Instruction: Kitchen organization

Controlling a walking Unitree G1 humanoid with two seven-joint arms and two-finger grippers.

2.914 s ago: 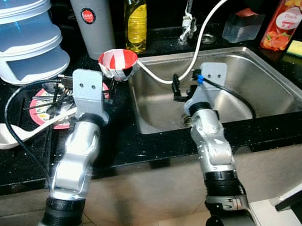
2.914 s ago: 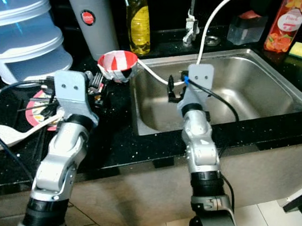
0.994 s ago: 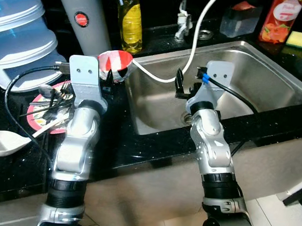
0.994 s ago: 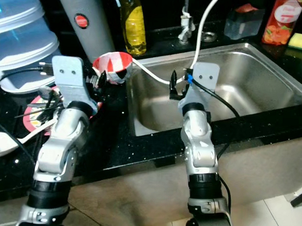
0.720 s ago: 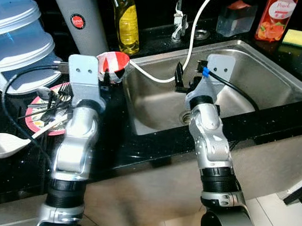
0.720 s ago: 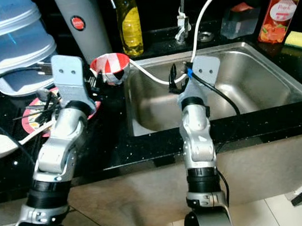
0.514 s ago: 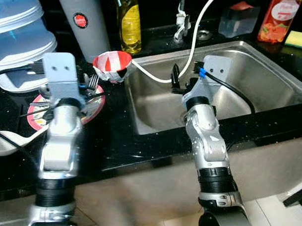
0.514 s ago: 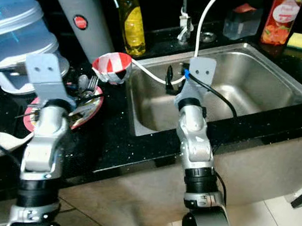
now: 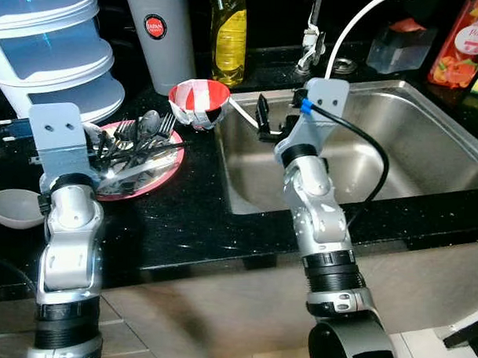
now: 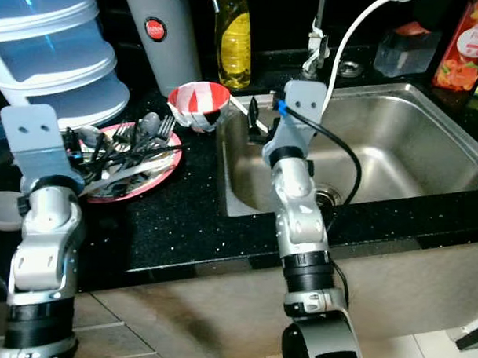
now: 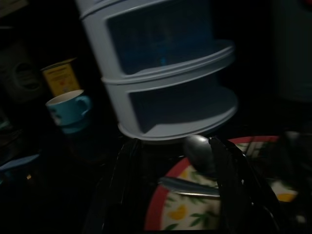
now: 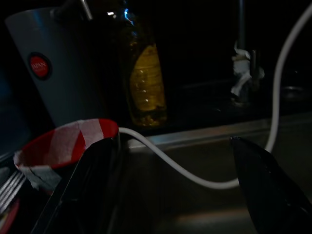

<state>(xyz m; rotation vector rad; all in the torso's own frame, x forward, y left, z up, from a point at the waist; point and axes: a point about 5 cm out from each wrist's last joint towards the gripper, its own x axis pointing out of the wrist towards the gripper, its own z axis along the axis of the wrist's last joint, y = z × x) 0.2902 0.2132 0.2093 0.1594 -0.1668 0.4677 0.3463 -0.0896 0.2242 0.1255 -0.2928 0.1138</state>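
Note:
A pink-rimmed plate (image 9: 157, 174) piled with several forks, spoons and chopsticks lies on the black counter. Just behind it, by the sink's corner, stands a red-and-white striped bowl (image 9: 198, 100). My left gripper (image 11: 178, 195) hovers open at the plate's left edge, with a spoon (image 11: 199, 153) just beyond its fingers. My right gripper (image 9: 268, 122) is open over the sink's back-left corner, a short way right of the bowl (image 12: 63, 141). Neither gripper holds anything.
A steel sink (image 9: 413, 138) with a white hose (image 9: 346, 33) fills the right side. A stacked white-and-blue container (image 9: 55, 51), grey jug (image 9: 159, 35) and yellow bottle (image 9: 229, 37) line the back. A grey ladle (image 9: 14, 207) lies at far left, near a blue mug (image 11: 68, 110).
My left arm has swung left, away from the striped bowl to the plate's left edge. The right gripper has drawn closer to the bowl. The camera has also shifted.

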